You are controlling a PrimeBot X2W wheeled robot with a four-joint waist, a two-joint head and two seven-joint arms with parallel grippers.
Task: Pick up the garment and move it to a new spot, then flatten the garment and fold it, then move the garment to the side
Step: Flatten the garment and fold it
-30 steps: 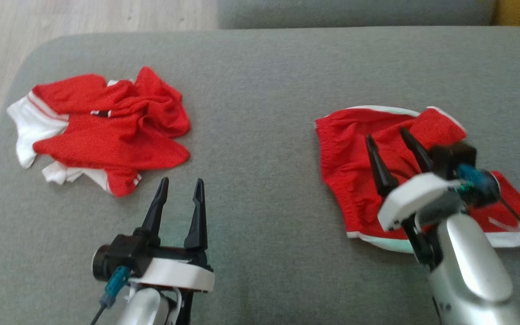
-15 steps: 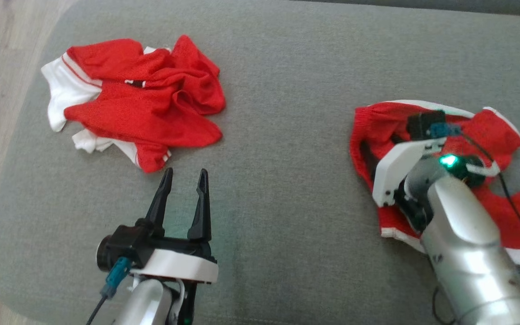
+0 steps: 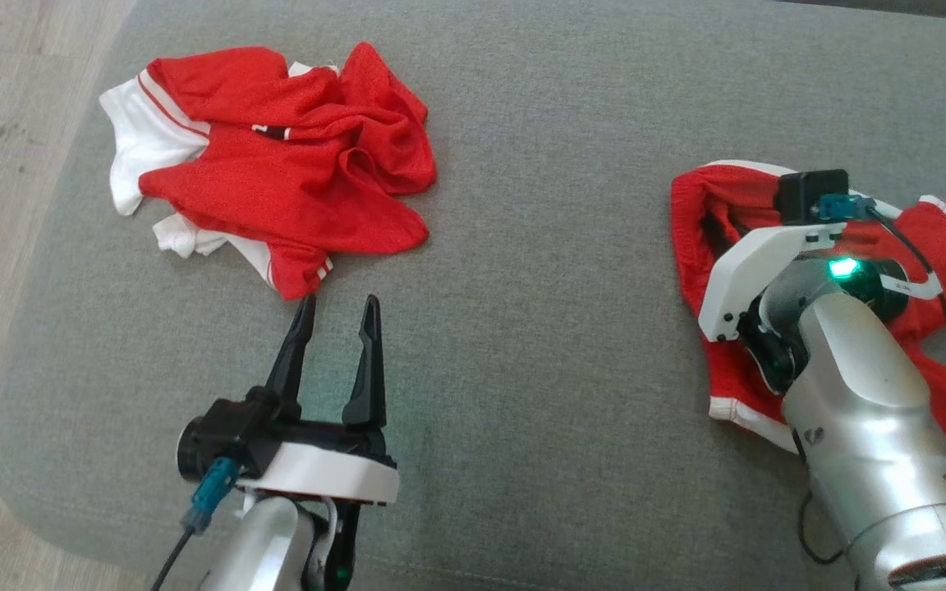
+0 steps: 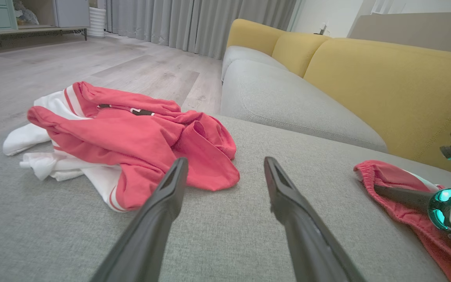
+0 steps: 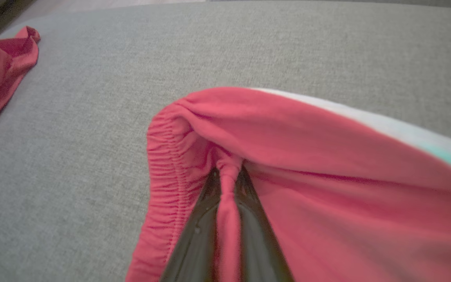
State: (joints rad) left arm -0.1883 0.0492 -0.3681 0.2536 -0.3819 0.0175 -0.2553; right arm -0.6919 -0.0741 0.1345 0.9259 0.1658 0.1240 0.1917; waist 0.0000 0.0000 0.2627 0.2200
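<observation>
While the left pincer (image 3: pixel 340 302) is held spread just in front of the jersey (image 3: pixel 292 180), a fold of the shorts (image 5: pixel 307 149) is pinched in the right pincer (image 5: pixel 228 174).

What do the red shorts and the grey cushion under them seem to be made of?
Red shorts: thin, soft fabric, probably a synthetic knit; it bunches into a narrow pleat between the right fingers, and the waistband is gathered. Grey cushion: coarse woven upholstery, matte; its weave grain shows.

Nothing here can be read. The small dark tag (image 3: pixel 269 131) at the neck of the red shirt (image 3: pixel 300 197), upper left, is too blurred. The dark mark (image 3: pixel 814 433) on the pale forearm (image 3: pixel 875 410), lower right, is too small.
</observation>
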